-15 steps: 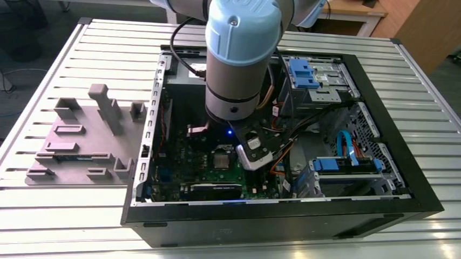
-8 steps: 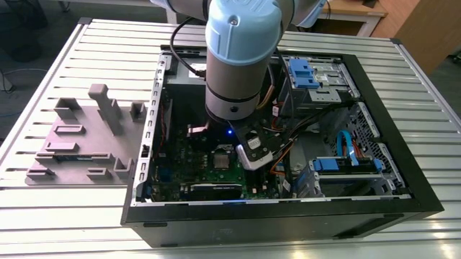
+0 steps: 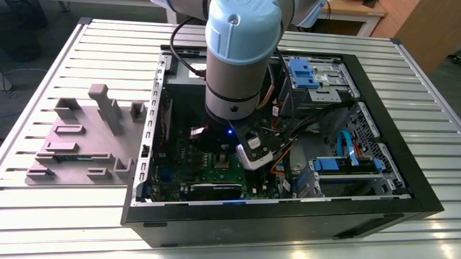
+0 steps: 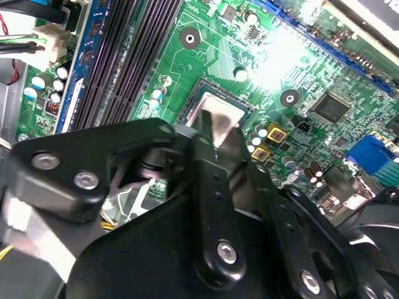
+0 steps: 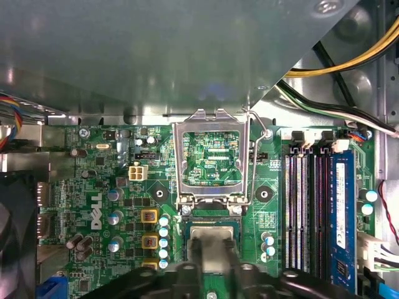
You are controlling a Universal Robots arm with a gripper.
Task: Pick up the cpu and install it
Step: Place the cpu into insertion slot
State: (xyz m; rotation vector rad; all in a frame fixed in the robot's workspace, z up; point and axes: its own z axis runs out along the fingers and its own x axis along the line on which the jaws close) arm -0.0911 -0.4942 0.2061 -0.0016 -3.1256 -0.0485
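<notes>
The claw (image 5: pixel 212 250) stood inside the computer case (image 3: pixel 288 210), which rested on the bench (image 3: pixel 65 216). The cpu (image 5: pixel 212 232) lay in the socket directly under the claw. The raised frame (image 5: pixel 212 118) was just beyond it, and the memory slots (image 5: pixel 305 212) were to one side.

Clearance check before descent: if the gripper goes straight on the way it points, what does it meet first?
Most likely the cpu, sitting at the socket on the green board, directly ahead of the gripper. Depth is unclear; they may be touching.
</notes>
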